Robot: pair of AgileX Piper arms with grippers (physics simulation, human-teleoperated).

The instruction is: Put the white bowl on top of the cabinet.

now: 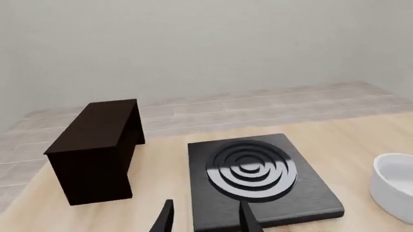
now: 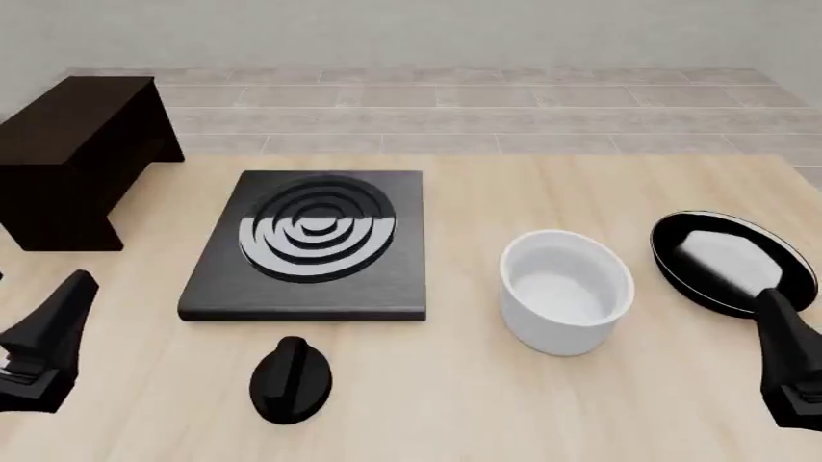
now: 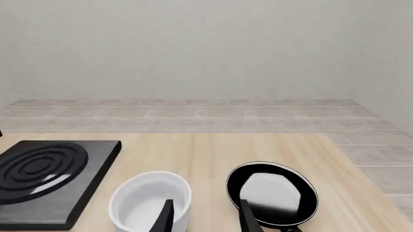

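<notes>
Nearest the front camera: right gripper (image 2: 790,371) low at the table's near edge, fingers parted and empty; left gripper (image 2: 45,337) likewise open, holding nothing. Risk judged ahead: glossy white bowl (image 2: 567,292) slipping or tipping from a shallow rim pinch. Bowl just right of the stove plate (image 2: 308,245), nearer the right gripper; cabinet (image 2: 77,159) far left of the plate.

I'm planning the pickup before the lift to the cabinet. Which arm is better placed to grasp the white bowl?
Probably the right. The white bowl stands right of the stove plate, beside the frying pan, nearer the right gripper, which already faces it, open. The left gripper faces the stove plate and cabinet.
</notes>
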